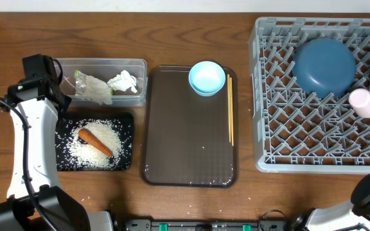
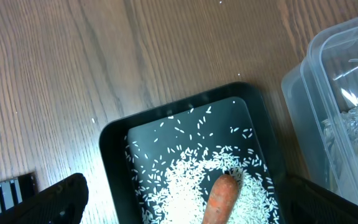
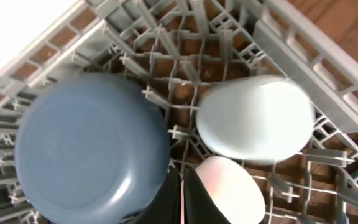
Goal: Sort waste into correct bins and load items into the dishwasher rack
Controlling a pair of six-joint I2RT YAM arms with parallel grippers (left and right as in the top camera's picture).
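Right pincer [image 3: 182, 186] clenched, empty, above dishwasher rack [image 1: 313, 165] right of brown tray [image 1: 185, 141]. Tips just beside white cup [image 3: 229, 190]. Careless swing could topple cup against dark-blue bowl [image 1: 323, 66].

Chopsticks [image 1: 230, 109] and light-blue bowl [image 1: 207, 77] lie on brown tray. Sticks thin, flat: likely to slip.

Left pincer [image 2: 188, 183] released wide over black tray [image 2: 109, 134], left of brown tray. Rice [image 2: 185, 158] and carrot [image 2: 221, 196] inside.
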